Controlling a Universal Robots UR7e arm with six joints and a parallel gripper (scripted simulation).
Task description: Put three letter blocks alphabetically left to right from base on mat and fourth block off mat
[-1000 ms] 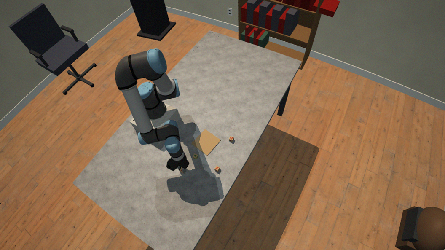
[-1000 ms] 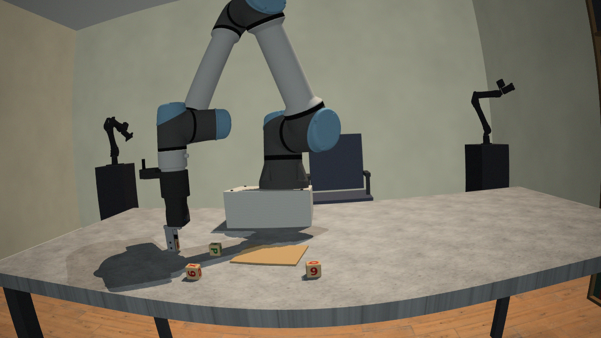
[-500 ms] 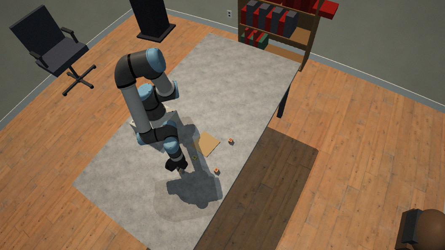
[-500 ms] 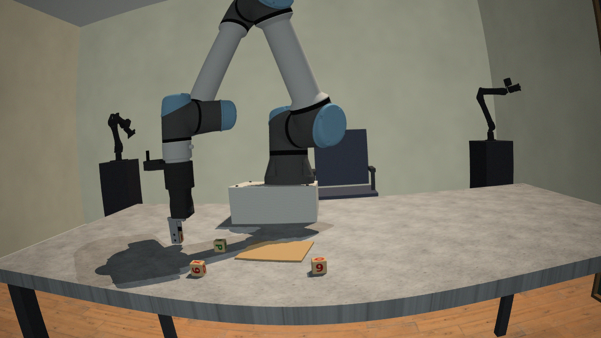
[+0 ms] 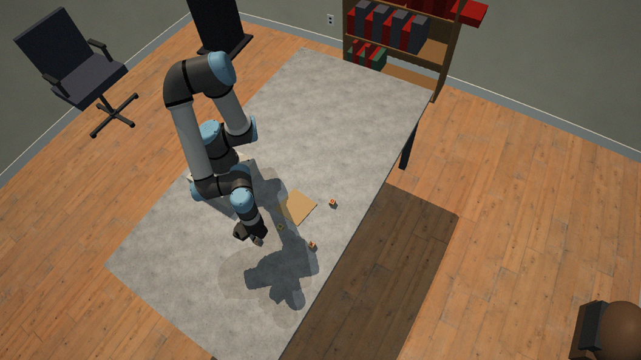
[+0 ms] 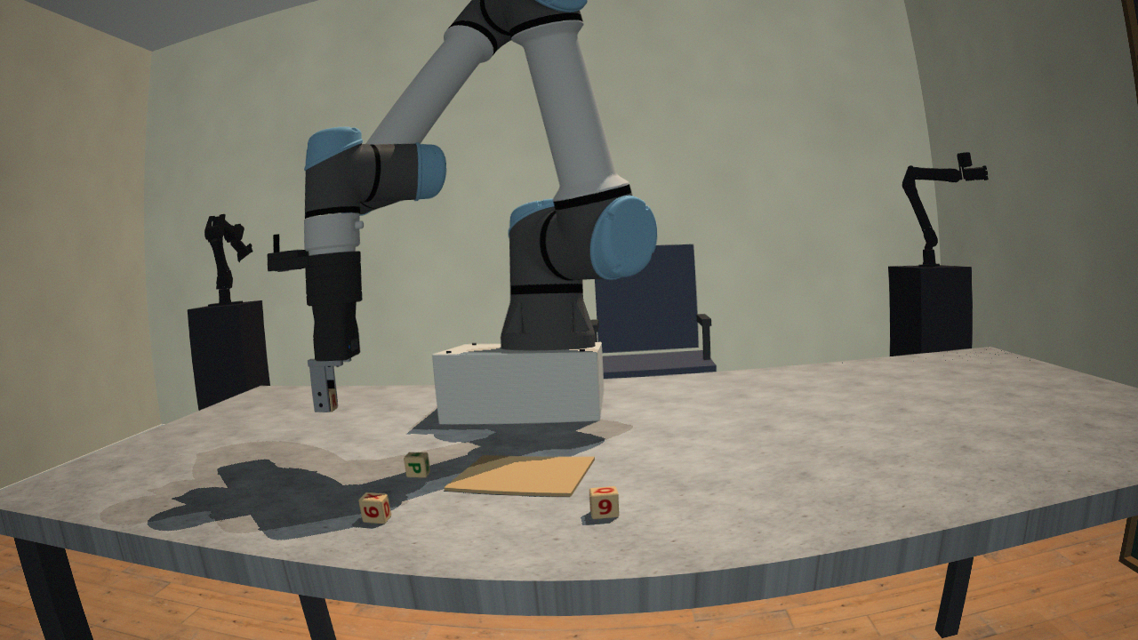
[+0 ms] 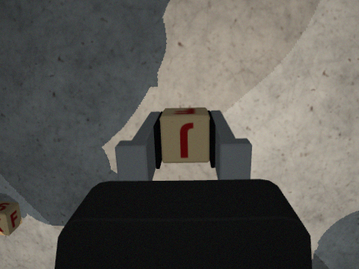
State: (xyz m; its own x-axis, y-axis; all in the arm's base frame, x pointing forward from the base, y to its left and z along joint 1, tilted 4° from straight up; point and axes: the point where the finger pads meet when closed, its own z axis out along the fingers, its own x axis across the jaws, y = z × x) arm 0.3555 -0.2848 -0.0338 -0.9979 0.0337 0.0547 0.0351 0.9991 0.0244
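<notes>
My gripper (image 7: 185, 128) is shut on a tan block with a red J-like letter on top (image 7: 184, 136) and holds it well above the table; it also shows in the exterior view (image 6: 325, 396) and in the top view (image 5: 258, 239). A tan mat (image 6: 521, 474) lies flat in front of the robot base; it also shows in the top view (image 5: 296, 206). A block with a green P on its side (image 6: 416, 464) sits just left of the mat. A block with a red X on top and a 6 on its side (image 6: 373, 507) lies nearer the front edge. A block with a red 9 on its side (image 6: 604, 502) sits right of the mat's front corner.
The white robot base box (image 6: 516, 384) stands behind the mat. The table's front edge (image 6: 556, 585) is close to the two front blocks. A block corner with red marks shows at the wrist view's lower left (image 7: 9, 217).
</notes>
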